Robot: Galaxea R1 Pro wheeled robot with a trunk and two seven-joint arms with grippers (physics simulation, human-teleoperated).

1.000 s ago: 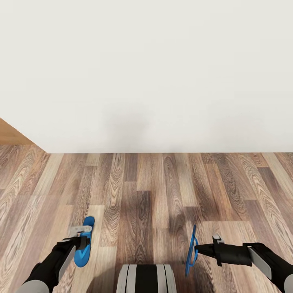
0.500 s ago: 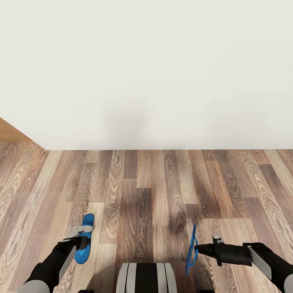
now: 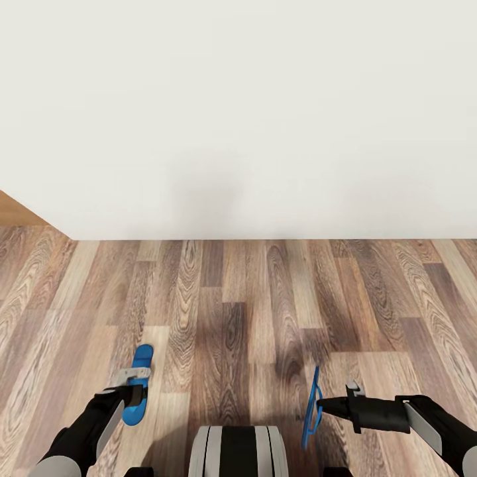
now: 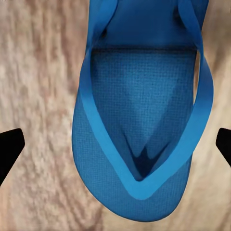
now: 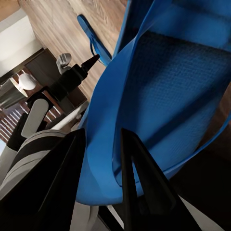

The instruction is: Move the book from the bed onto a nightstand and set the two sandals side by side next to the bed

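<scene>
Floor slides up the frame: robot backing from wall (image 3: 238, 112), right end effector gripping a sandal, left (image 3: 137, 384) one open and empty above the other.

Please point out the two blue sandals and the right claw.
left sandal (image 3: 138, 384): head view, sole.
right sandal (image 3: 310, 407): head view, thin edge.
right claw (image 3: 322, 403): head view, fingertips at the sandal.

A plain room of a home, by its finishes. A bare, flat white wall (image 3: 252, 112) takes up the upper half of the head view, meeting a floor of mixed light and dark brown wood-grain planks (image 3: 265, 305) across the lower half. At the left edge a tan wooden surface (image 3: 13, 213) cuts in. Two bright blue flat flip-flop sandals (image 3: 138, 383) (image 3: 310, 407), household footwear, show near the bottom.
</scene>
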